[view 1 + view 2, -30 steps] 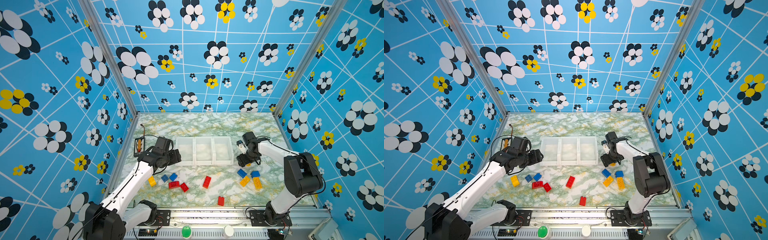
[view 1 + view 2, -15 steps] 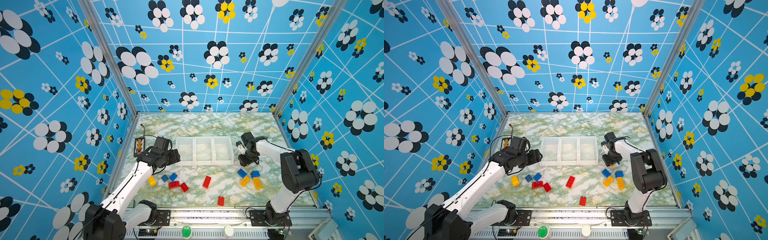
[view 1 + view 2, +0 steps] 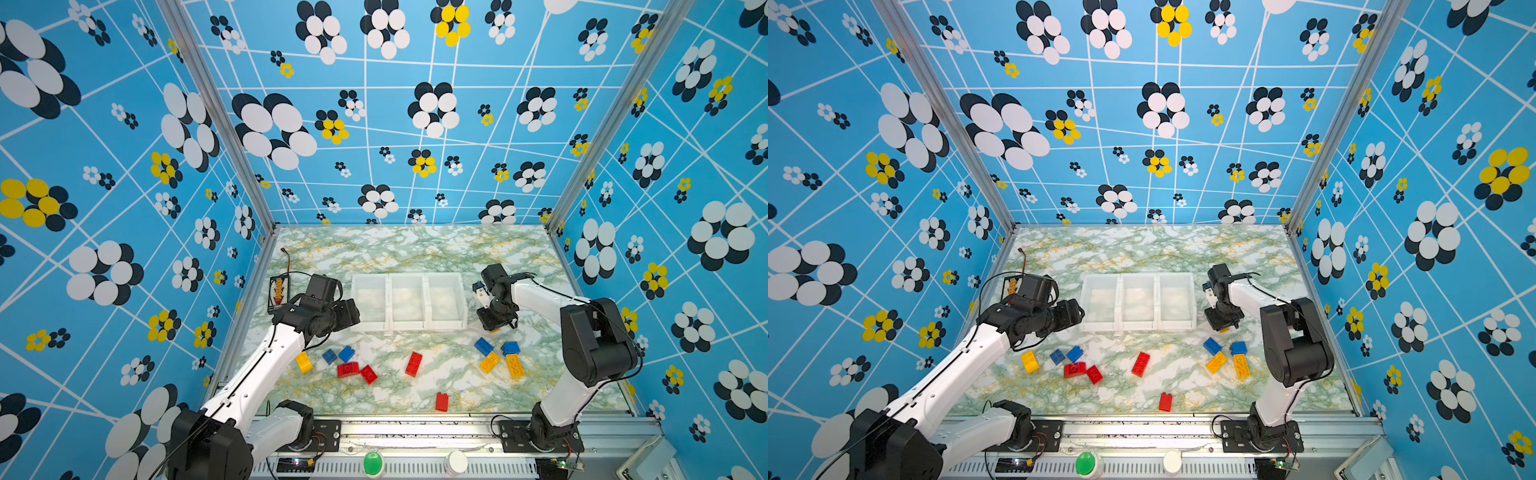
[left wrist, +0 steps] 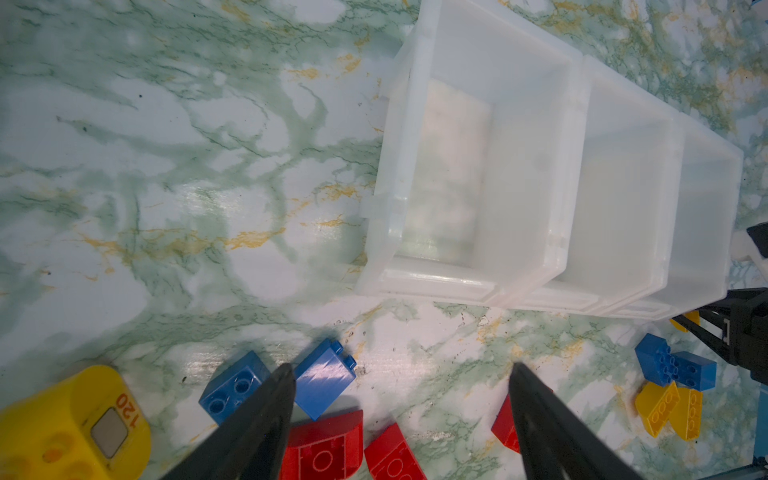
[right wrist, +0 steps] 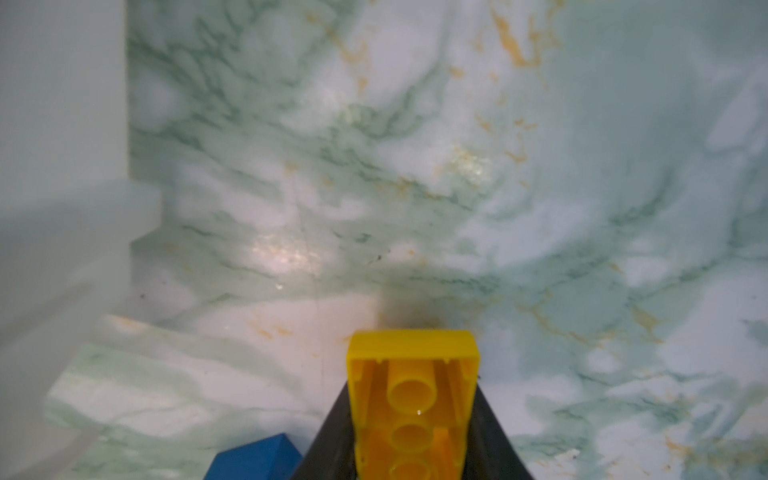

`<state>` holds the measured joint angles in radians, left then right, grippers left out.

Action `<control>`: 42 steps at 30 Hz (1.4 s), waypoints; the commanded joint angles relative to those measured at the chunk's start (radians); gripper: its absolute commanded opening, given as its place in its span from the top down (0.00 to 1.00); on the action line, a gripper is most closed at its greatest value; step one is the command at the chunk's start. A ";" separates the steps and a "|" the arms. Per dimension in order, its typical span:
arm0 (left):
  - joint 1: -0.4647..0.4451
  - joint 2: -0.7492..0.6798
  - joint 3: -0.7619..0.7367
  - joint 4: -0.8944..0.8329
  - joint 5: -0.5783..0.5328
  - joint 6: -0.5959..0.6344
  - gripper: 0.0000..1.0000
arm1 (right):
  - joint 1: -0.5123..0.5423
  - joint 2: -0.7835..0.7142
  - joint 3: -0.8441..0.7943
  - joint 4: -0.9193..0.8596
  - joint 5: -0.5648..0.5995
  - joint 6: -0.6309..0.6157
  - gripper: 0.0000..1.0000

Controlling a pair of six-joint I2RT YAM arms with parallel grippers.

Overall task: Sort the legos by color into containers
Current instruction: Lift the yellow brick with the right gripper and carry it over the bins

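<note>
Clamps the right gripper (image 3: 496,323) onto a yellow lego (image 5: 411,365).
Closes from wide apart a second ago, just right of the empty containers (image 3: 407,328); probably secures the first pick. Holds the left gripper (image 4: 401,374) spread apart at the containers' near-left corner.

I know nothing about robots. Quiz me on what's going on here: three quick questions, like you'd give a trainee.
1. True or false: one of the three white bins has something in it.
2. Which colour is the brick clamped in the right gripper? A red, B blue, C yellow.
3. How many red bricks lie on the table?
Key: 1 false; 2 C; 3 four.
</note>
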<state>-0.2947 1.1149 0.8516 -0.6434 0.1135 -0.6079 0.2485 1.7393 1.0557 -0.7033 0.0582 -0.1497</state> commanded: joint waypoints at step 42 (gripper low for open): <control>0.067 -0.130 -0.128 0.017 0.032 0.054 0.07 | 0.300 0.107 0.392 0.007 -0.032 0.512 0.82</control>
<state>-0.2367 1.0100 0.7353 -0.5888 0.1501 -0.5568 0.5411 1.8179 1.4067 -0.7086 0.0269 0.3489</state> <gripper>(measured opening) 0.934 0.339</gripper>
